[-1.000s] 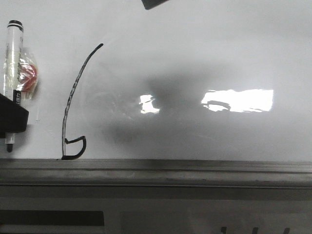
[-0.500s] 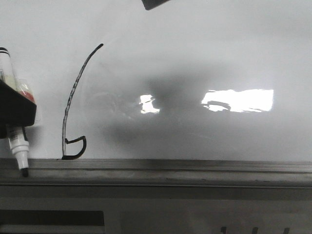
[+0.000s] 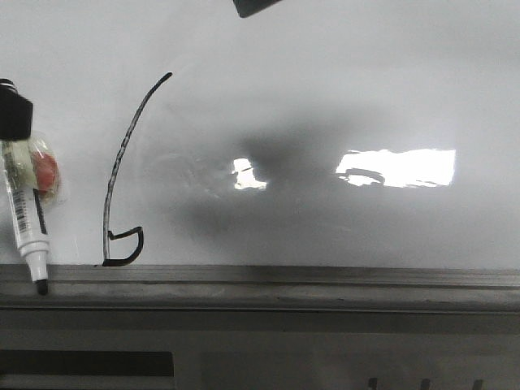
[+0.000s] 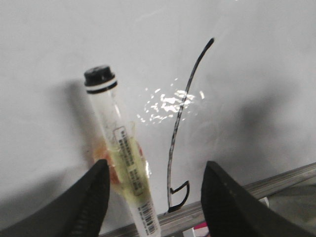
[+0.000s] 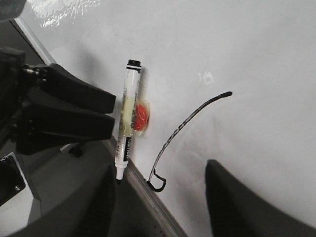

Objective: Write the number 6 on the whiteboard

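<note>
The whiteboard (image 3: pixel 341 89) fills the front view, and the number 6 (image 3: pixel 120 158) is drawn on it as a long curved black stroke with a small loop at its foot. A marker (image 3: pixel 24 207) with a red sticker lies on the board left of the 6, its tip on the grey ledge (image 3: pixel 284 286). My left gripper (image 4: pixel 157 168) is open, with the marker (image 4: pixel 123 158) and the 6 (image 4: pixel 180 128) between its wide jaws, untouched. My right gripper (image 5: pixel 162 168) is open and empty over the foot of the 6 (image 5: pixel 187 121).
Bright glare patches (image 3: pixel 398 166) and a dark shadow sit on the board's middle. A dark corner (image 3: pixel 256 6) hangs at the top edge of the front view. The left arm (image 5: pixel 59 116) stands close beside the marker (image 5: pixel 128 123) in the right wrist view.
My left gripper lowered the marker until its tip met the ledge, then let go and drew back upward. The marker stays on the board. The 6 is unchanged.
</note>
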Motion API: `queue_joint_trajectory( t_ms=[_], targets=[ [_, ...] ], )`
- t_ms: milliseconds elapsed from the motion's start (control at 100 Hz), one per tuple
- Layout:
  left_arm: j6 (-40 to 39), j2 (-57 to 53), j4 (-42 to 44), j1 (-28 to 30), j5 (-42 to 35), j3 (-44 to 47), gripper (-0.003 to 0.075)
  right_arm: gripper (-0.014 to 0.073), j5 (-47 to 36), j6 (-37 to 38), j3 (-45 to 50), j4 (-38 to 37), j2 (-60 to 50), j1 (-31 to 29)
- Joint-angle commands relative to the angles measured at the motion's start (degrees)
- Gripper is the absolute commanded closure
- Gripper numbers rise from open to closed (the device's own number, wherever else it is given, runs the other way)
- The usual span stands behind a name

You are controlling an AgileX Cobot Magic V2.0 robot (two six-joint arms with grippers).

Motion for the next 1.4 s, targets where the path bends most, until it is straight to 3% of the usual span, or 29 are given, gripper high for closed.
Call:
queue_joint_trajectory(
  t_ms=[0, 100, 190, 300, 650, 850, 1130, 1390],
  targets=[
    [0.0, -3.7, 0.0, 0.2, -3.4, -1.7, 0.0356, 0.0424, -3.2, -0.5, -1.6, -0.7, -2.1, -0.2],
    [0.0, -8.7, 1.2, 0.2, -3.4, -1.7, 0.0404, 0.0665, -3.5, -0.5, -1.6, -2.4, -3.1, -0.2],
    [0.0, -13.2, 2.7, 0.2, -3.4, -1.7, 0.0524, 0.0656, -4.0, -0.5, -1.5, -3.2, -4.4, -0.2],
    [0.0, -18.5, 5.2, 0.2, -3.4, -1.7, 0.0743, 0.0656, -5.9, -0.5, -0.6, -6.2, -6.9, -0.1],
    [1.5, -33.2, 16.0, 0.2, -3.3, -1.1, 0.0741, 0.0656, -28.1, -0.5, 18.3, -8.8, -22.6, 0.0],
    [1.6, -40.0, 17.0, 0.2, -1.0, 3.1, 0.0741, 0.0656, -38.8, -0.7, 32.8, -11.5, -33.8, -0.1],
    [1.6, -41.7, 17.6, 0.2, 3.1, 7.0, 0.0741, 0.0657, -39.2, -0.7, 45.8, -13.0, -46.5, -0.1],
    [1.6, -41.7, 17.6, 0.2, 3.1, 7.7, 0.0741, 0.0657, -38.9, -0.7, 50.0, -13.0, -48.1, -0.1]
  ],
)
